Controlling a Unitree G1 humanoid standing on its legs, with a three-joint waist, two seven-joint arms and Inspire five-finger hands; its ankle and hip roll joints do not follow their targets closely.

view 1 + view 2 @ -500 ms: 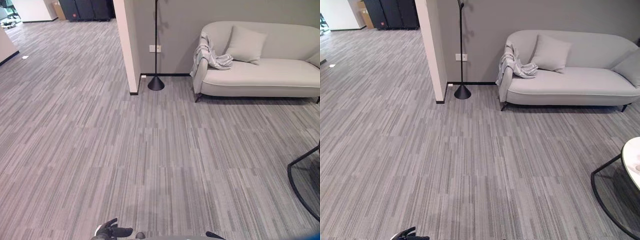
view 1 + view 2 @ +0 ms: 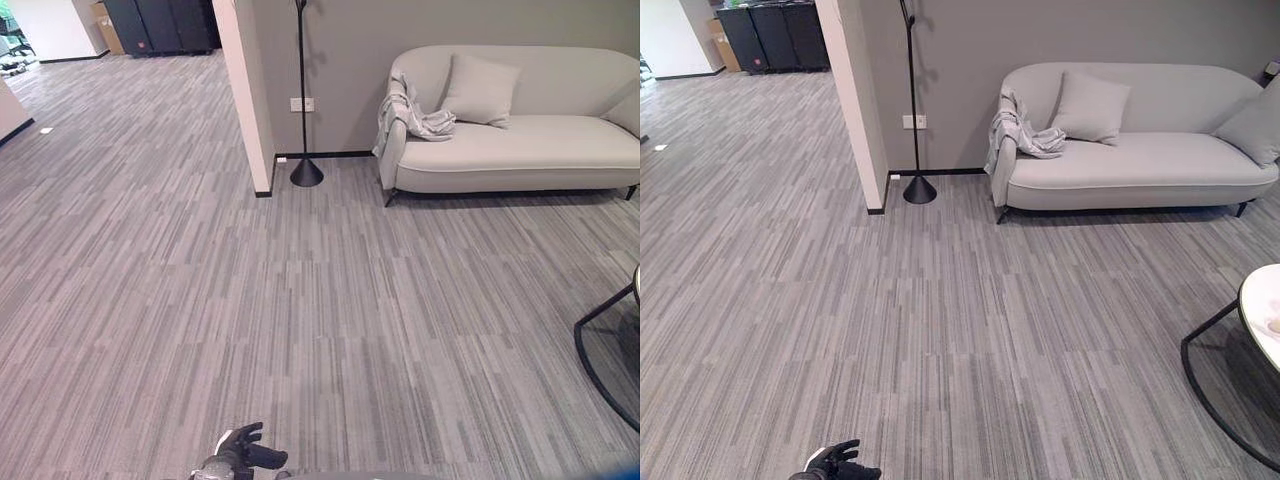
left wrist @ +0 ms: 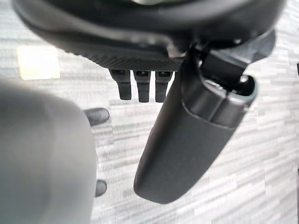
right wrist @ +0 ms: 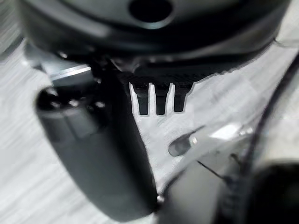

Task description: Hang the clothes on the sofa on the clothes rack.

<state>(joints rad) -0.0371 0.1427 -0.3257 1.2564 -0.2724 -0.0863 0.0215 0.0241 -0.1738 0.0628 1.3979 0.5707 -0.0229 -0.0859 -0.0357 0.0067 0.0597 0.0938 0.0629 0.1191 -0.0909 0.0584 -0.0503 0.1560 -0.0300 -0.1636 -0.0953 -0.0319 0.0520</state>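
A grey garment [image 2: 405, 112] is draped over the left armrest of a light grey sofa [image 2: 530, 155] against the far wall. Left of the sofa stands the clothes rack [image 2: 301, 90], a thin black pole on a cone base, with nothing hanging on the part I see. My left hand [image 2: 240, 455] hangs low at the near edge of the floor, far from the sofa. Its fingers [image 3: 140, 86] are straight and the hand is open and empty. My right hand [image 4: 100, 154] hangs over the carpet, open, with nothing in it.
A white pillar [image 2: 250, 90] stands just left of the rack. Two cushions [image 2: 480, 90] lie on the sofa. A round white table with a black frame [image 2: 1260, 320] juts in at the right. Grey carpet stretches between me and the sofa. Dark cabinets [image 2: 165, 22] stand far back left.
The whole picture has shifted a little, so the camera has moved. My left hand has come up slightly higher into view.
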